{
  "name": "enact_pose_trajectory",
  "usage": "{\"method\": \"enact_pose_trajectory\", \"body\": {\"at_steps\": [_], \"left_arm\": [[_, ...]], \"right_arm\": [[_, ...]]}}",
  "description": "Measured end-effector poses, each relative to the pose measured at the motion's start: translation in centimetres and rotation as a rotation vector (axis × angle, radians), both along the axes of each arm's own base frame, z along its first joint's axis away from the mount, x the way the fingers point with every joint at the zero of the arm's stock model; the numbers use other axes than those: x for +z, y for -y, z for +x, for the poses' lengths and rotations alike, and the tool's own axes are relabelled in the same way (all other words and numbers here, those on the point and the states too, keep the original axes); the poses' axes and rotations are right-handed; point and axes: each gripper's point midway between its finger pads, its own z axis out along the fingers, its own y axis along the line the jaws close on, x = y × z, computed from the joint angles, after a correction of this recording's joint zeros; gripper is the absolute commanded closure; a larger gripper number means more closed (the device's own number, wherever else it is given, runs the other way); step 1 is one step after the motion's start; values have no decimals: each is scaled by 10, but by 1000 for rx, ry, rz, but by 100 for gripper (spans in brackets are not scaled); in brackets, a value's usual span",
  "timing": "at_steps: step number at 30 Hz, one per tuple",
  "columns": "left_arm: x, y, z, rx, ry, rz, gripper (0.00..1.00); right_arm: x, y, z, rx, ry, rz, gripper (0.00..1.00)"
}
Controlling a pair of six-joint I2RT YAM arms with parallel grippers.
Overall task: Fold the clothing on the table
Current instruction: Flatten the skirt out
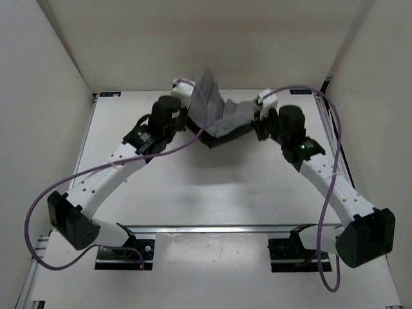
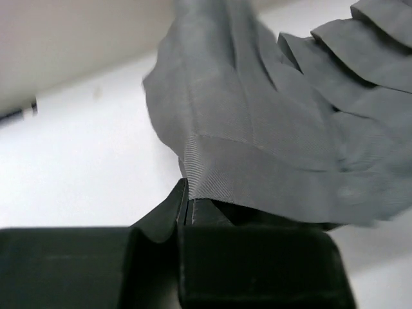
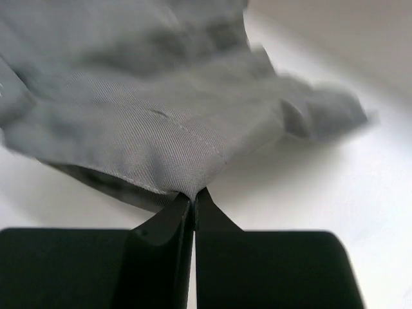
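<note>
Clothing: medium-grey pleated fabric clothing (image 1: 222, 116), looks light and limp; best held by its edges.
Left claw (image 2: 186, 196): pinched tight on the band edge.
Right claw (image 3: 193, 198): clamped on a corner.

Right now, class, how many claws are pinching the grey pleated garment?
2. The left claw is shut on the plain band at the left side of the clothing. The right claw is shut on a corner at its right side. No other claw is in view.
</note>
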Motion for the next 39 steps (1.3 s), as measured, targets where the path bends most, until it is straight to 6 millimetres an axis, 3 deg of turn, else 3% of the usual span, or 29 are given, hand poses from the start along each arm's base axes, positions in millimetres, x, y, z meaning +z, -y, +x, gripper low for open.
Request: {"method": "enact_pose_trajectory", "body": {"at_steps": [1, 3, 4, 5, 6, 7, 9, 11, 13, 17, 20, 21, 22, 25, 26, 28, 30, 33, 34, 36, 39], "left_arm": [[-23, -9, -10, 18, -43, 11, 90], [-76, -25, -29, 42, -146, 36, 89], [-104, -32, -39, 51, -207, 48, 82], [-137, -39, -53, 53, -285, 70, 64], [-168, -47, -68, 54, -362, 94, 40], [-193, -55, -83, 55, -430, 115, 26], [-232, -72, -114, 75, -549, 140, 18], [-253, -87, -142, 91, -621, 142, 13], [-251, -93, -156, 94, -631, 114, 1], [-217, -96, -154, 105, -542, -14, 2], [-191, -96, -147, 106, -476, -68, 1], [-183, -93, -145, 99, -459, -78, 3], [-176, -89, -143, 90, -447, -84, 12], [-165, -80, -141, 66, -434, -97, 26], [-166, -78, -142, 60, -441, -98, 29], [-170, -79, -149, 56, -468, -93, 44], [-174, -83, -157, 63, -485, -97, 45], [-174, -93, -164, 79, -484, -115, 37], [-175, -99, -164, 94, -482, -119, 28], [-177, -108, -159, 128, -482, -116, 10], [-187, -115, -142, 172, -504, -98, 1]], "right_arm": [[-29, 6, -11, -1, -56, -26, 100], [-93, 22, -37, -8, -199, -90, 100], [-123, 31, -53, -11, -275, -120, 100], [-152, 41, -72, -15, -357, -152, 96], [-174, 49, -90, -17, -424, -177, 79], [-188, 55, -105, -19, -469, -193, 57], [-208, 68, -131, -30, -520, -237, 34], [-215, 79, -151, -48, -514, -278, 23], [-210, 86, -159, -60, -466, -283, 22], [-174, 90, -155, -73, -286, -254, 24], [-163, 86, -151, -76, -236, -285, 29], [-162, 84, -150, -67, -244, -289, 31], [-158, 84, -147, -69, -251, -288, 33], [-140, 84, -140, -65, -249, -239, 30], [-132, 84, -139, -65, -233, -221, 28], [-118, 83, -141, -47, -199, -201, 23], [-107, 81, -147, -26, -187, -199, 19], [-91, 76, -150, 4, -174, -190, 15], [-90, 75, -149, 6, -176, -185, 15], [-97, 74, -145, 2, -217, -174, 15], [-119, 81, -121, -40, -402, -91, 18]]}}
